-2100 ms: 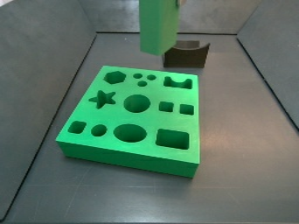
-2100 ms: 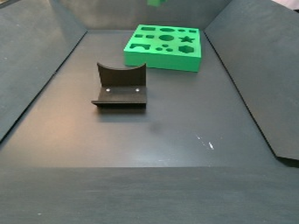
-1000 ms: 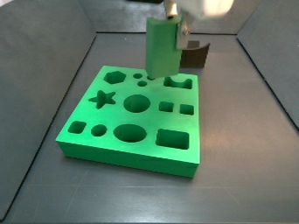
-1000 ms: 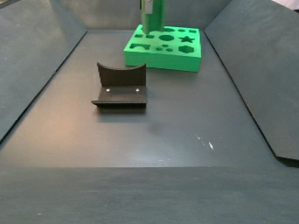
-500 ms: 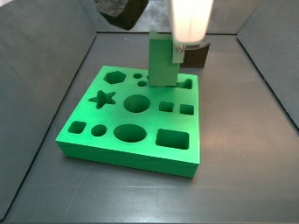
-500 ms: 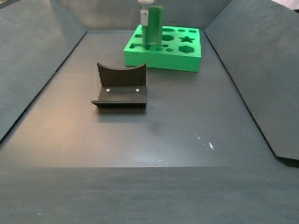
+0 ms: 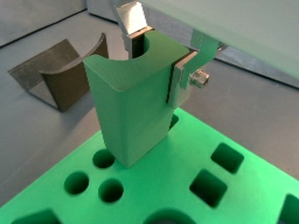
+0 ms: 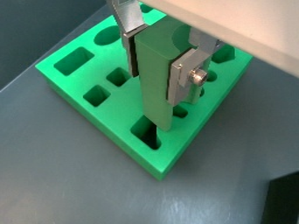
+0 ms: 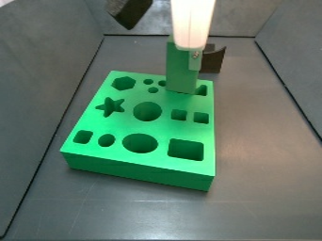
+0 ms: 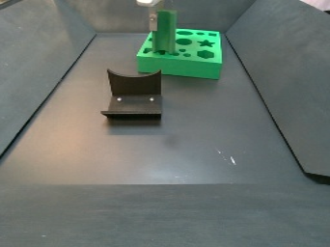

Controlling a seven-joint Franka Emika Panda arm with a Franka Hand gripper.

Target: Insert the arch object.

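The end effector point(image 7: 158, 52) was positioned above the green board point(image 7: 152, 188) and was clenched on the arch object point(image 7: 135, 105), a tall green block with a curved notch in its upper end. In both wrist views the two silver fingers point(image 7: 187, 76) pressed against opposite faces of the block near its top, with the notched end lying between them.

In a wrist view the end effector point(image 8: 158, 66) held the arch object point(image 8: 156, 96) upright, with its lower end at a hole close to one edge of the board point(image 8: 117, 122). Whether the lower end had entered that hole could not be determined from either wrist view.

In a side view the arch object point(image 9: 182, 71) stood vertically over the far right part of the board point(image 9: 126, 165), with its base hiding part of the arch-shaped hole there. The dark fixture point(image 9: 212, 58) stood just behind the block, off the board, on the bench point(image 9: 251, 198).

In a side view from the opposite end, the arch object point(image 10: 164, 31) rose from the near left part of the board point(image 10: 187, 68). The fixture point(image 10: 133, 96) stood on the bench point(image 10: 180, 164) well apart from the board and nearer the camera.
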